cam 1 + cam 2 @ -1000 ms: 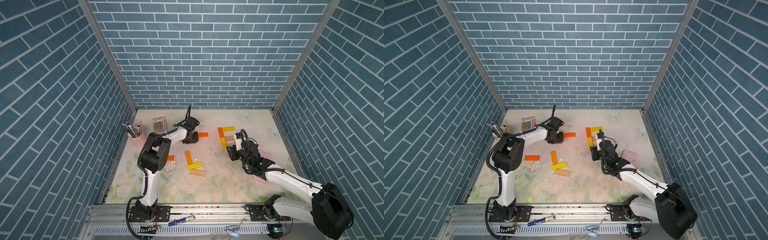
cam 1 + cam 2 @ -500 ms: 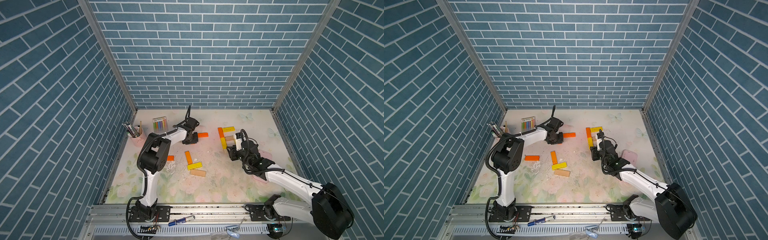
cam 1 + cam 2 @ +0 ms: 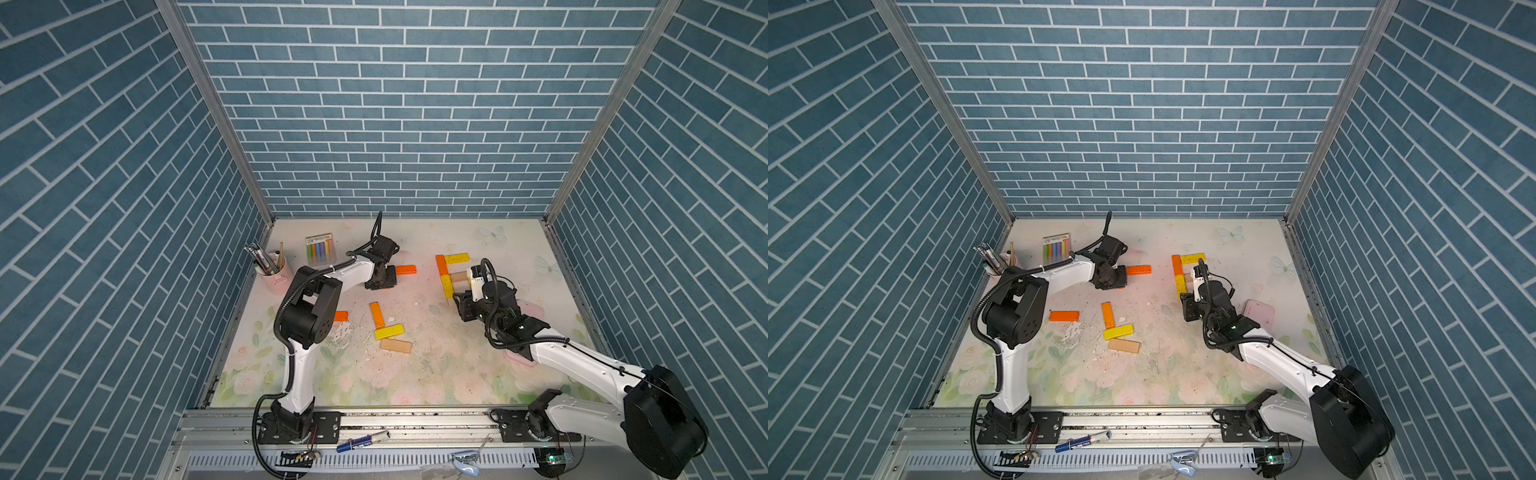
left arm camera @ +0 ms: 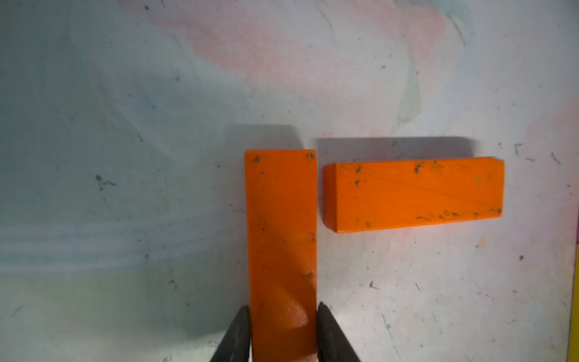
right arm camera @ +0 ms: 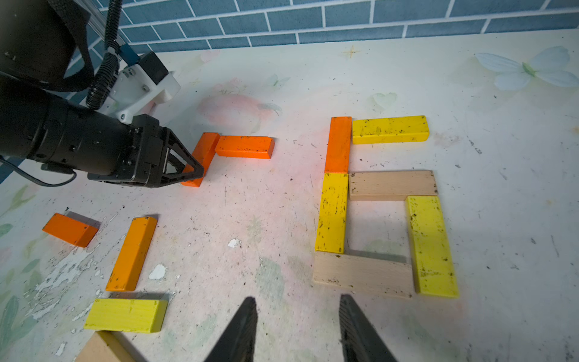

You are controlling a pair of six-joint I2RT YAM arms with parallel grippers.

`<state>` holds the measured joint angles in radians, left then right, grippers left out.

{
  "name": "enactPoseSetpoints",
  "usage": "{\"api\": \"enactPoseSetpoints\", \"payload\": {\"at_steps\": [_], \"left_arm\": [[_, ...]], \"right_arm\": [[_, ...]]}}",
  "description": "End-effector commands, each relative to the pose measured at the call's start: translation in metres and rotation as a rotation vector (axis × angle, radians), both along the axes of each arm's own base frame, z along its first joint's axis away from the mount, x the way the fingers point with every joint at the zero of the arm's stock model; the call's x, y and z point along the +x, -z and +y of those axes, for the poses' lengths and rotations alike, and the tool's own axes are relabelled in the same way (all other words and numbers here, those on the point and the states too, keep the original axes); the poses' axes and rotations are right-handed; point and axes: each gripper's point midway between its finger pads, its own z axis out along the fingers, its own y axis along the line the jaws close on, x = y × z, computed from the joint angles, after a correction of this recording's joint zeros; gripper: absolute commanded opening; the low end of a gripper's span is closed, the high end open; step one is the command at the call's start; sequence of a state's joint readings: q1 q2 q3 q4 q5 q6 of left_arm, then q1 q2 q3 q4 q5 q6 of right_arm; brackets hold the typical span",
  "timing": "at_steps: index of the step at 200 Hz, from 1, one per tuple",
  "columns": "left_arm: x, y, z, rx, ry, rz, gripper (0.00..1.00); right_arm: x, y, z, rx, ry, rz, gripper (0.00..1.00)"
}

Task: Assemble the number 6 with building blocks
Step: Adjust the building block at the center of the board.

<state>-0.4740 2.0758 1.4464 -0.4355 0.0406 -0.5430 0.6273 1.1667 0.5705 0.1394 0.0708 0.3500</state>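
Note:
My left gripper (image 4: 283,310) is shut on one end of an orange block (image 4: 280,235), low at the table. This block's far end sits at a right angle beside a second orange block (image 4: 413,194), with a thin gap between them. Both top views show this pair left of centre, at the back (image 3: 406,269) (image 3: 1138,269). To the right, the number 6 (image 5: 332,213) lies as a squared outline of orange, yellow and tan blocks. My right gripper (image 5: 297,302) stands open just in front of the digit's tan bottom block (image 5: 360,274), with nothing between its fingers.
Loose blocks lie mid-table: orange (image 3: 340,316), orange (image 3: 377,313), yellow (image 3: 388,331), tan (image 3: 395,345). A chalk pack (image 3: 320,249) and a pink pen cup (image 3: 274,272) stand at the back left. A pink tray (image 3: 1260,313) lies partly under my right arm.

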Motion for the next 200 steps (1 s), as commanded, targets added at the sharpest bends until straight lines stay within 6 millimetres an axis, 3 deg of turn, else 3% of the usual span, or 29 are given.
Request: {"api": "enactPoseSetpoints", "payload": {"at_steps": [1,200], "left_arm": [[-0.0176,0.0122,0.0058,0.038,-0.01,0.063,0.35],[-0.0121,0.0123,-0.002,0.04,-0.002,0.062,0.4]], "right_arm": [[-0.0015,0.0008,-0.0007,-0.023,-0.015,-0.003,0.45],[-0.0016,0.0015,-0.0002,-0.023,-0.016,0.001,0.45]]}}
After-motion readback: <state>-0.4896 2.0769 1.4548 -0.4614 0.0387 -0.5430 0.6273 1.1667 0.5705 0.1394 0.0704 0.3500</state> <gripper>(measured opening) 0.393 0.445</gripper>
